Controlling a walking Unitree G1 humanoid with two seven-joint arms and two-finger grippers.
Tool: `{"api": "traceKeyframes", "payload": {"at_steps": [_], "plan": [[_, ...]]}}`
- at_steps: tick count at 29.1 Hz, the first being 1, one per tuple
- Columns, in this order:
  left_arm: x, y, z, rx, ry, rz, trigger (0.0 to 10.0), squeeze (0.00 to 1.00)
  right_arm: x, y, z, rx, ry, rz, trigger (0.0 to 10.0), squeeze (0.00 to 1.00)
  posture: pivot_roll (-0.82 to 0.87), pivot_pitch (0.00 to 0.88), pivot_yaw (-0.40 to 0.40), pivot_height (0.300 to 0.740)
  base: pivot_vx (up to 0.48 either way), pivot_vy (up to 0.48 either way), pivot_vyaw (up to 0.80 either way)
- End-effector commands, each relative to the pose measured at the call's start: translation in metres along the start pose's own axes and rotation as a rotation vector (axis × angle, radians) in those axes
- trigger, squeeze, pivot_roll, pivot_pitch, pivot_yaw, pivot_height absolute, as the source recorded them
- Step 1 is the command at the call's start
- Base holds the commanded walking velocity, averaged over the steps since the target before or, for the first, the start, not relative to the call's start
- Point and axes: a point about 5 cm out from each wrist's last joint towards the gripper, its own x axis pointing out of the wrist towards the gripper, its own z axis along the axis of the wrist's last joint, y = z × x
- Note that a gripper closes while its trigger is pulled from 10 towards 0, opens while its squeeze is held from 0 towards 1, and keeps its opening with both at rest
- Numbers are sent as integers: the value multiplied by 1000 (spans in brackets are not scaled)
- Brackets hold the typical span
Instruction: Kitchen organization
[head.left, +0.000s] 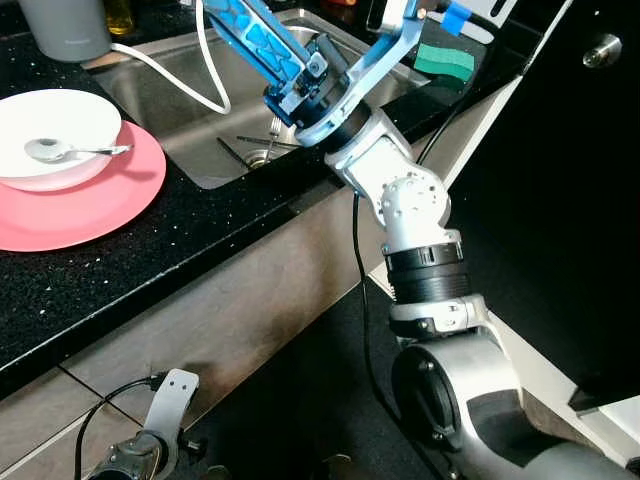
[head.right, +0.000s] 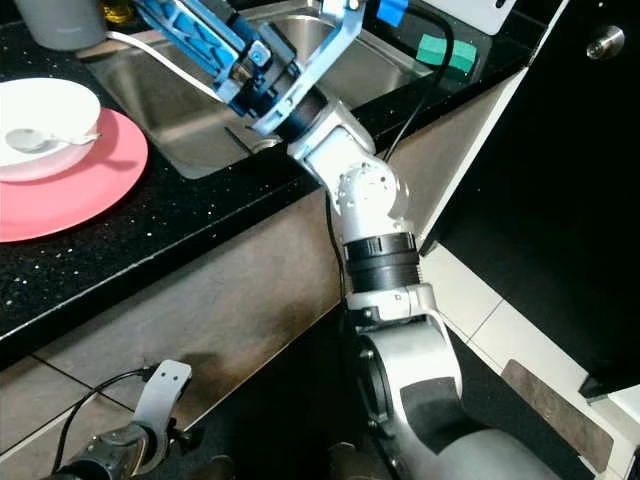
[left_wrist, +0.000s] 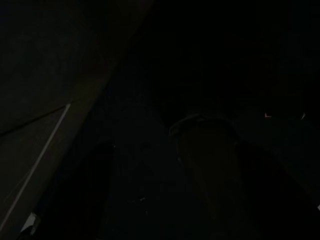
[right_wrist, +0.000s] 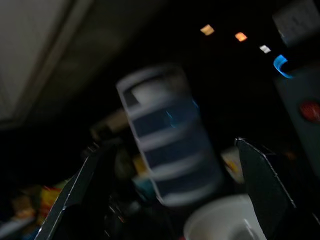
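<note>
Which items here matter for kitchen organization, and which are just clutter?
Job:
white bowl with spoon in it
pink plate under the bowl
sink, with a fork in it
right gripper, raised over the sink, jaws open

Lying about:
green sponge
white cable
grey container
left gripper, idle, low

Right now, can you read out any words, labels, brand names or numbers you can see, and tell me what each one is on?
None can be read.
Grey container on the counter: a faint mark, too small to read.
Striped container in the right wrist view: blurred, no legible text.
</note>
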Motion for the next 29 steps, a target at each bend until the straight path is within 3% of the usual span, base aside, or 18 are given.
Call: {"api": "traceKeyframes", "payload": {"at_steps": [1, 7, 10, 13, 14, 20, 22, 25, 29], "plan": [[0, -1, -7, 6, 34, 0, 10000, 0, -1, 0, -8, -31, 40, -32, 10000, 0, 35, 119, -70, 740, 0, 0, 0], [0, 0, -7, 9, 33, 1, 10000, 0, -5, -2, -17, -96, 103, -88, 10000, 0, 32, 121, -64, 740, 0, 0, 527], [0, 0, -6, 11, 34, 1, 10000, 0, -6, -6, -15, -237, 168, -153, 10000, 0, 32, 120, -66, 740, 0, 0, 765], [0, 0, -6, 12, 35, 1, 10000, 0, -6, -7, -15, -295, 195, -159, 10000, 0, 31, 120, -65, 740, 0, 0, 756], [0, 0, -7, 14, 37, 1, 10000, 0, -5, -8, -14, -388, 236, -179, 10000, 0, 29, 120, -63, 740, 0, 0, 719], [-1, 1, -7, 16, 39, 0, 10000, 0, 1, -3, -16, -727, 384, -124, 10000, 0, 32, 126, -67, 740, 0, 0, 705], [-1, 1, -7, 16, 40, 0, 10000, 0, 2, -1, -17, -761, 403, -108, 10000, 0, 32, 126, -67, 740, 0, 0, 706], [-1, 1, -7, 20, 42, -2, 10000, 0, 2, 2, -20, -884, 471, -48, 10000, 0, 28, 128, -62, 740, 0, 0, 704], [-1, 1, -7, 21, 42, -3, 10000, 0, 1, 2, -21, -927, 497, -26, 10000, 0, 28, 131, -61, 740, 0, 0, 703]]}}
